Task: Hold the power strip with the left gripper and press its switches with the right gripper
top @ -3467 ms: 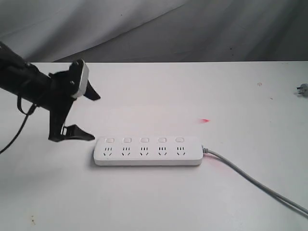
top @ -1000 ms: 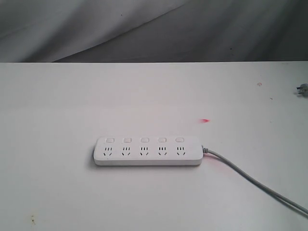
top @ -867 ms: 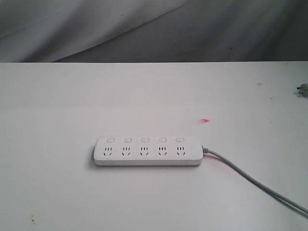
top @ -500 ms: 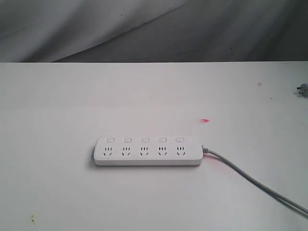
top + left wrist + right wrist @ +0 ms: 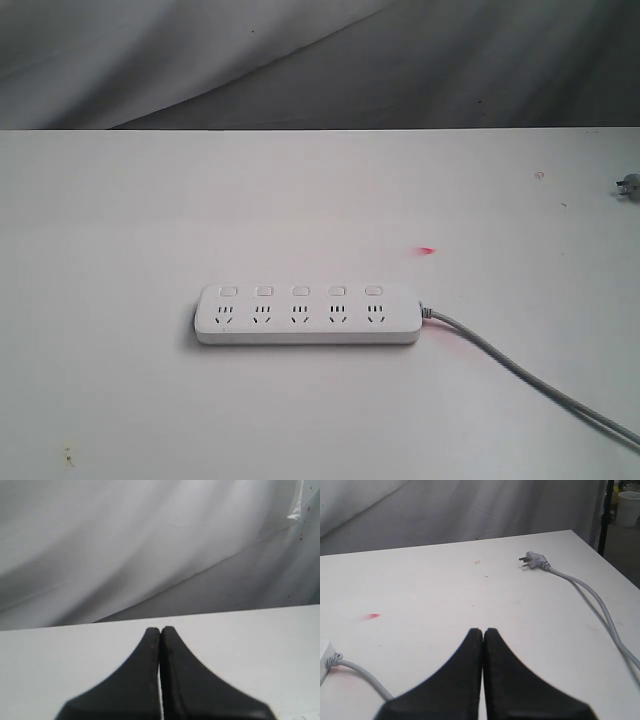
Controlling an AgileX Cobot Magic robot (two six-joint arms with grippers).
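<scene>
**Partly seen or unclear**
- Power strip [image 5: 307, 313]: whole in the exterior view. In the right wrist view only one white corner shows at the frame edge [image 5: 323, 652].
- Grey cord [image 5: 520, 375]: leaves the strip's right end and is cut off at the lower right of the exterior view.
- Plug [image 5: 628, 185]: half cut by the right edge of the exterior view and small there. It is clear in the right wrist view [image 5: 532, 560], lying flat with its cord trailing off-frame.
- White container [image 5: 628, 502] and dark pole [image 5: 605, 515]: beyond the table's end; contents cannot be made out.

**Setting**
- Table [image 5: 300, 200]: white. The strip lies flat on it, lengthwise, left of centre and toward the near side.
- Switches [image 5: 301, 291]: five in a row along the strip's far edge, nothing touching them.
- Red mark [image 5: 427, 251]: on the table beyond the strip's right end, apart from it.
- Grey draped backdrop [image 5: 300, 60].

**Grippers**
- Left gripper [image 5: 160, 630]: fingers [image 5: 140, 680] pressed together, gripping nothing, over bare table.
- Right gripper [image 5: 483, 631]: fingers [image 5: 460, 680] pressed together, empty, clear of the cord.
</scene>
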